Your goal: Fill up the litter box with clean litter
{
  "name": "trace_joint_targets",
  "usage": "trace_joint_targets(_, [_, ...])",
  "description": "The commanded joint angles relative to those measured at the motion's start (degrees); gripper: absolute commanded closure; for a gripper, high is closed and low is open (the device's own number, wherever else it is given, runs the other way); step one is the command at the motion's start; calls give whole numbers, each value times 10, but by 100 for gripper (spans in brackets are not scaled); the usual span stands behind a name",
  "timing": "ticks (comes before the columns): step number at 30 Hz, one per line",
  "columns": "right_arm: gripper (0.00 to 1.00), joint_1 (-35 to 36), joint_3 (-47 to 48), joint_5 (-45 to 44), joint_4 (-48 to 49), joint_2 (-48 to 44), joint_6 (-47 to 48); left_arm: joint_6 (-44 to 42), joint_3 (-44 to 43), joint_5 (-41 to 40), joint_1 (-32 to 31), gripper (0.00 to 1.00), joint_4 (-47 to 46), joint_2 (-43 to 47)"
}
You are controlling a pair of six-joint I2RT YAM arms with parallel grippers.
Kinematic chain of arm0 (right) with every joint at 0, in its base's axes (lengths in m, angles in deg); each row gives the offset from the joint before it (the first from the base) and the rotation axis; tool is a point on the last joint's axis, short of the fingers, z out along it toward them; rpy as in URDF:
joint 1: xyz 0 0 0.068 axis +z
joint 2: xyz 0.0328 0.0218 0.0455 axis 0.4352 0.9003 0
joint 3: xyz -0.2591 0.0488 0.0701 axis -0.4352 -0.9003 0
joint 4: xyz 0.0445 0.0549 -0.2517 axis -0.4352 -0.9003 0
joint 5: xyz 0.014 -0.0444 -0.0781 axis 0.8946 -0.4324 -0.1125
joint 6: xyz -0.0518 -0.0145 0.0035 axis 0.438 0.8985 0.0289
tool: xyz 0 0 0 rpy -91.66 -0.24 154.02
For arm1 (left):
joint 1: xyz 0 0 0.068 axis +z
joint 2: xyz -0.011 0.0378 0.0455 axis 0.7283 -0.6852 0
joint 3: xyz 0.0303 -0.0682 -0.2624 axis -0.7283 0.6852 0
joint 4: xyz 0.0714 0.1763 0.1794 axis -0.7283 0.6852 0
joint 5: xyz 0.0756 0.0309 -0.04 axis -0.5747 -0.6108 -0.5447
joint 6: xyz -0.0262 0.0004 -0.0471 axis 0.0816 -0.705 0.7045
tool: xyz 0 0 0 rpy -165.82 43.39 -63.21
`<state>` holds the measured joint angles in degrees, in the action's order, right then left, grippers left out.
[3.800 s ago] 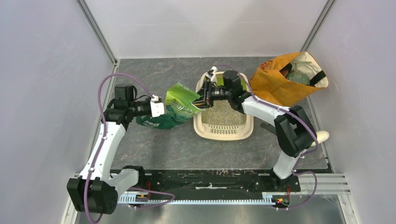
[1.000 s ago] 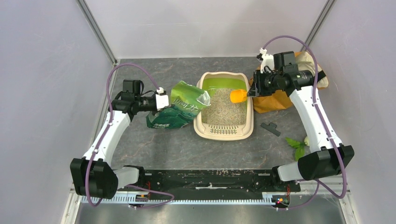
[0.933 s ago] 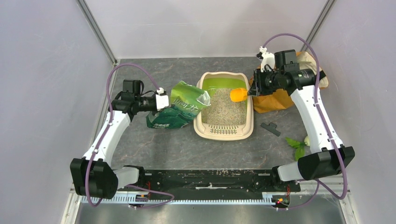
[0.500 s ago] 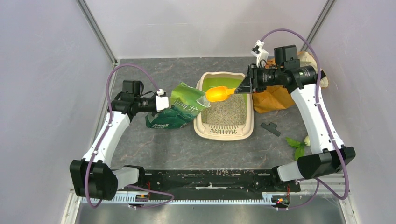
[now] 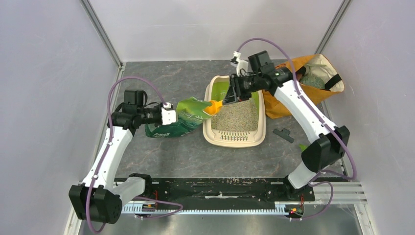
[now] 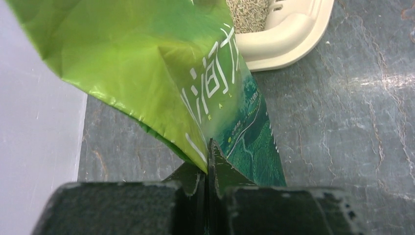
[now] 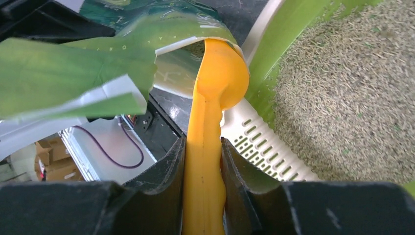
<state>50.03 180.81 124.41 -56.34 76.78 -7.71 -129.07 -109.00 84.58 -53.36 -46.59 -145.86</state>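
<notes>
Orange scoop, clenched in the right pincer, is dipped into the green bag, centre frame; bag pinched steady by the left pincer, mouth facing the litter box.

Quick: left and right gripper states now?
Left gripper: shut on the green bag.
Right gripper: shut on the orange scoop.

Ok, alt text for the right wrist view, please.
The right gripper holds an orange scoop by its handle, the bowl at the open mouth of the green bag. To the right, the litter box shows its slotted beige grate and pale litter inside.
</notes>
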Motion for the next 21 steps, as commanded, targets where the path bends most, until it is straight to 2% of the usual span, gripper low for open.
trace_joint_targets(1, [100, 58, 32, -63, 67, 38, -33, -43, 5, -1, -2, 98, 5, 24])
trace_joint_targets(6, [100, 111, 89, -94, 53, 118, -73, -66, 22, 4, -2, 98, -1, 24])
trace_joint_targets(15, [100, 178, 199, -174, -5, 231, -48, -110, 40, 6, -2, 98, 4, 18])
trace_joint_targets(21, [100, 207, 198, -173, -1, 276, -37, -122, 51, 15, -2, 98, -3, 8])
